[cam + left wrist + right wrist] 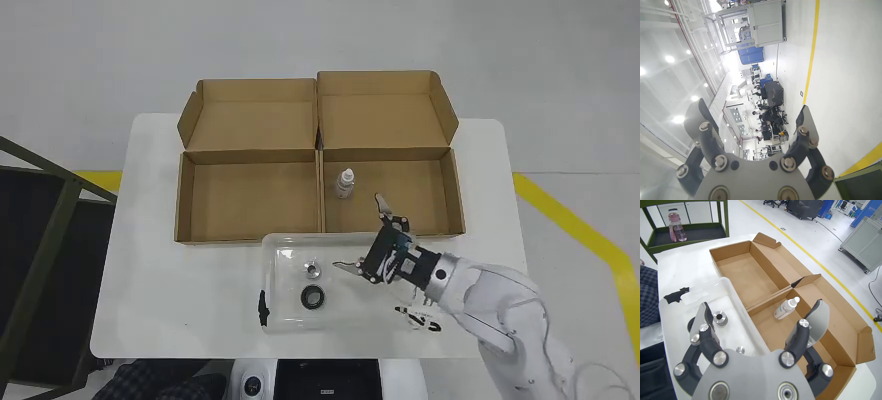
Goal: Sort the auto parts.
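Note:
A clear plastic tray (290, 322) at the table's front holds a metal cylinder part (313, 268) and a black ring (314, 296). Behind it stand two open cardboard boxes: the left box (247, 200) is empty, and the right box (430, 195) holds a white bottle (344, 183). My right gripper (357, 231) hovers open over the tray's far right corner and the right box's front wall, holding nothing. In the right wrist view the gripper (762, 304) frames the bottle (784, 310), with the cylinder (720, 318) beside one finger. My left gripper (752, 105) is open, empty, and faces the room.
A small shiny metal piece (740, 349) lies in the tray close under the right wrist. Black tape (262, 308) sticks to the tray's front left corner. A green cart (687, 234) with a pink bottle (676, 228) stands beyond the table's left side.

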